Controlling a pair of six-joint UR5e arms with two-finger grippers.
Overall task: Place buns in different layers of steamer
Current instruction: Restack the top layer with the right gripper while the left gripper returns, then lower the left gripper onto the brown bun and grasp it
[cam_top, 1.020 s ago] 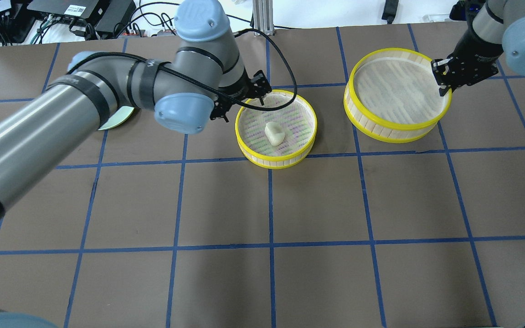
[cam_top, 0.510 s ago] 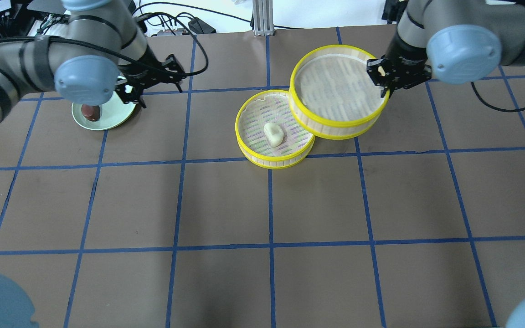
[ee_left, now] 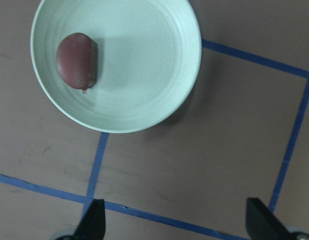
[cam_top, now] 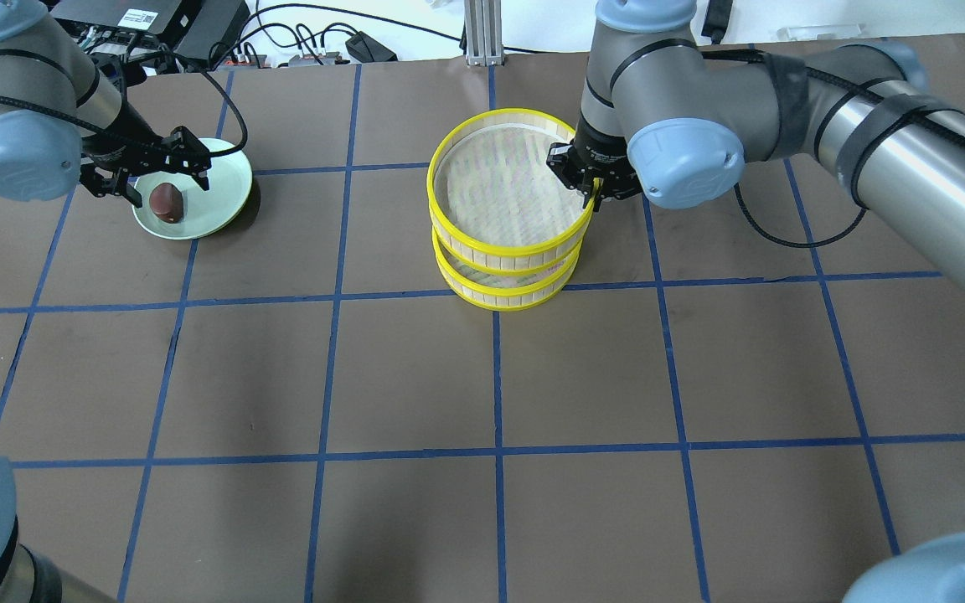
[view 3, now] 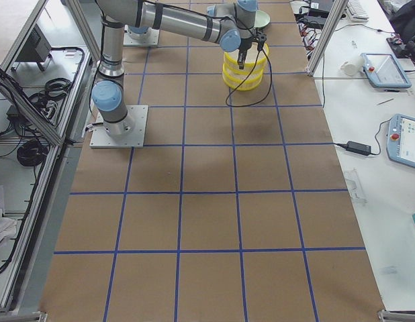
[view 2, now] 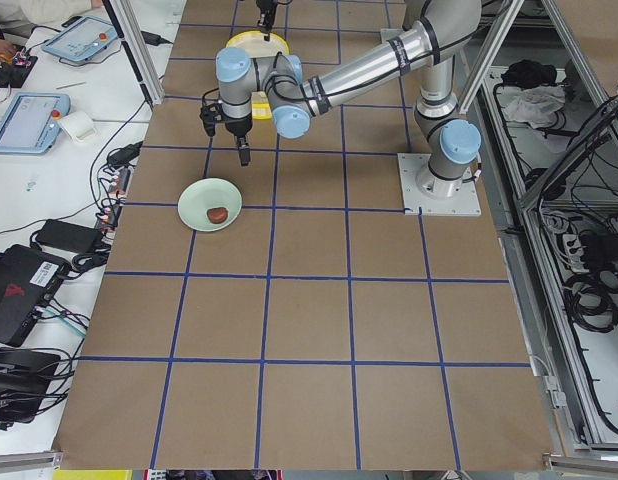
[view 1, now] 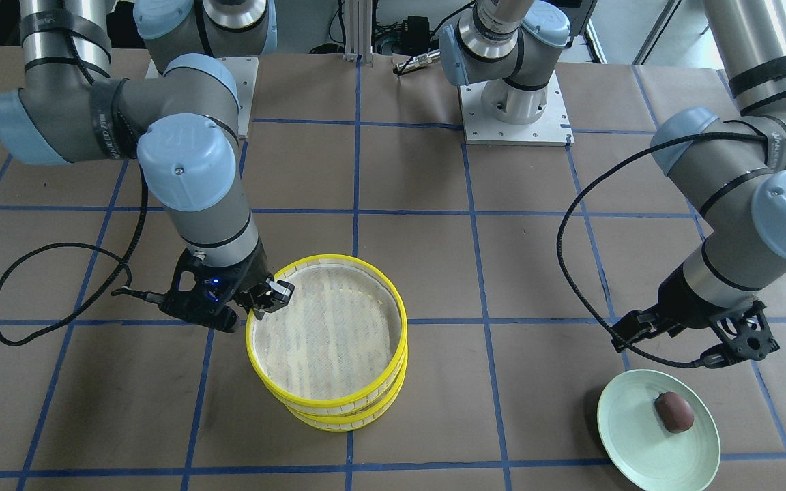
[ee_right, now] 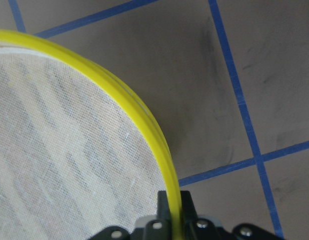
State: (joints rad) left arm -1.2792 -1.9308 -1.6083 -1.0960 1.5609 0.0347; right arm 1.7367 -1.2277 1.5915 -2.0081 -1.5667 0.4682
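Note:
Two yellow-rimmed steamer trays are stacked mid-table. The top tray [cam_top: 499,188] [view 1: 328,334] sits over the lower tray [cam_top: 503,297] [view 1: 345,421]; I cannot tell whether it rests fully on it. The top tray's mesh is bare. My right gripper [cam_top: 585,180] [view 1: 265,300] [ee_right: 174,200] is shut on the top tray's rim. The cream-white bun is hidden under the top tray. The reddish-brown bun [cam_top: 166,201] [view 1: 673,412] [ee_left: 77,61] lies on the pale green plate [cam_top: 219,188] [ee_left: 139,65]. My left gripper [cam_top: 162,186] [view 1: 696,351] [ee_left: 177,220] is open and empty above the plate's edge.
Brown paper with blue tape grid lines covers the table. Cables and electronics lie beyond the far edge [cam_top: 198,25]. The right arm's black cable [view 1: 59,293] loops over the table beside the trays. The stack also shows in the exterior right view [view 3: 244,70].
My right gripper carried the top tray leftwards and brought it over the lower tray, covering the cream-white bun. My left arm swung from the lower tray over to the plate.

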